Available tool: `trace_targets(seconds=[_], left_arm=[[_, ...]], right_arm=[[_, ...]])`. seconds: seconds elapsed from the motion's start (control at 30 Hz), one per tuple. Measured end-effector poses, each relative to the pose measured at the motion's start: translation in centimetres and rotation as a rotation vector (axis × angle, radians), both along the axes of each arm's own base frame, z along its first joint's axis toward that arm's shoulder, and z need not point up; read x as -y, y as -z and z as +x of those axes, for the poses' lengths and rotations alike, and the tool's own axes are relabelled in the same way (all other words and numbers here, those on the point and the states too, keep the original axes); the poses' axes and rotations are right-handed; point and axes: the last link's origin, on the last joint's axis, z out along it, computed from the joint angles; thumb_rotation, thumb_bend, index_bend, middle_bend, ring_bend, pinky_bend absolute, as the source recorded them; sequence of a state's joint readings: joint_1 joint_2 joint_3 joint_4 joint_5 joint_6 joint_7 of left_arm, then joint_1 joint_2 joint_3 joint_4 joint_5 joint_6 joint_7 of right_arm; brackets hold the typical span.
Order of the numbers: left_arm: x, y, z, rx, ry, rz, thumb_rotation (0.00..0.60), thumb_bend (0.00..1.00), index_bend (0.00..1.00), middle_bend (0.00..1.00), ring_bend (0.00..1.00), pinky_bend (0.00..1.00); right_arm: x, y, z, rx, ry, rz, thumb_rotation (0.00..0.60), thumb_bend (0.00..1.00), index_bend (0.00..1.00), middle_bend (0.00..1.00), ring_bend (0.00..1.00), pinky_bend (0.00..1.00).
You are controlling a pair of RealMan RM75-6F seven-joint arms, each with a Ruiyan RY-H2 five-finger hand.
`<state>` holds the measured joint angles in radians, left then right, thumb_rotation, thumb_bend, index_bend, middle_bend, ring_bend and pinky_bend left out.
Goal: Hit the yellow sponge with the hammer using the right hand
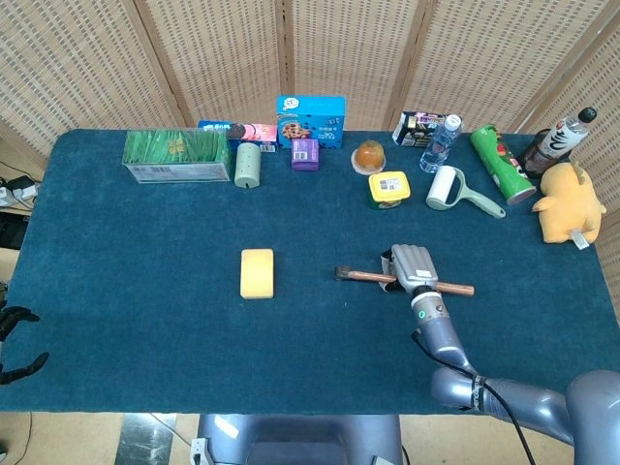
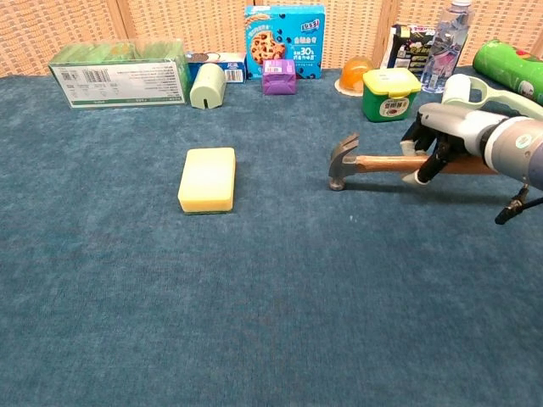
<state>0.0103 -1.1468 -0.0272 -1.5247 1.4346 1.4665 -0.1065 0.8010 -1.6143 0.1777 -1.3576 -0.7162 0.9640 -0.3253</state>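
Dark blue cloth covers the bench point(image 1: 136, 291), which is seen from above in the head view and from low at the front in the chest view. A yellow sponge point(image 1: 257, 272) lies flat near the middle of the bench, a little to the left, with nothing touching it. Well to its right, a hammer point(image 1: 402, 282) with a wooden handle and a dark metal head is held level, its head pointing toward the sponge but well apart from it. The handle is grasped by the right hand point(image 1: 414, 265), whose dark fingers point(image 2: 441, 153) are wrapped around the wood in the chest view. The silver forearm runs from the hand toward the lower right corner. Whether the hammer head touches the cloth cannot be told. The left hand is seen only at the left edge of the head view.

Along the far edge of the bench a row of other things is lined up. From the left: a green box point(image 1: 176, 156), a pale green roll point(image 1: 248, 165), a blue cookie box point(image 1: 311, 120), a small purple box point(image 1: 304, 153), an orange jelly cup point(image 1: 369, 156), a yellow-lidded green tub point(image 1: 388, 190), a clear water bottle point(image 1: 439, 143), a white lint roller point(image 1: 453, 190), a green tube can point(image 1: 502, 164), a dark bottle point(image 1: 557, 141) and a yellow plush toy point(image 1: 568, 203). A woven wicker screen point(image 1: 320, 48) stands behind the bench.
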Motion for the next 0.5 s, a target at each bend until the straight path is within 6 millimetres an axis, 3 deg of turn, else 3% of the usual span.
trace_targets(seconds=[0.2,0.33,0.5], left_arm=[[0.2,0.0,0.0,-0.001,-0.008,-0.004,0.6,0.23,0.36,0.27,0.12,0.13],[0.2,0.0,0.1,-0.001,-0.005,-0.004,0.6,0.23,0.36,0.27,0.12,0.13],[0.2,0.0,0.2,0.0,-0.001,-0.007,0.6,0.22,0.35,0.27,0.12,0.13]], right_arm=[[0.1,0.4,-1.0,-0.014,0.015,0.011,0.6,0.38,0.83,0.97,0.98,0.83],[0.0,0.6,-1.4,-0.032,0.014,0.027,0.6,0.38,0.69,0.81,0.83,0.68],[-0.2,0.3,-1.8,-0.044,-0.008,0.037,0.6,0.39,0.56,0.66,0.67,0.59]])
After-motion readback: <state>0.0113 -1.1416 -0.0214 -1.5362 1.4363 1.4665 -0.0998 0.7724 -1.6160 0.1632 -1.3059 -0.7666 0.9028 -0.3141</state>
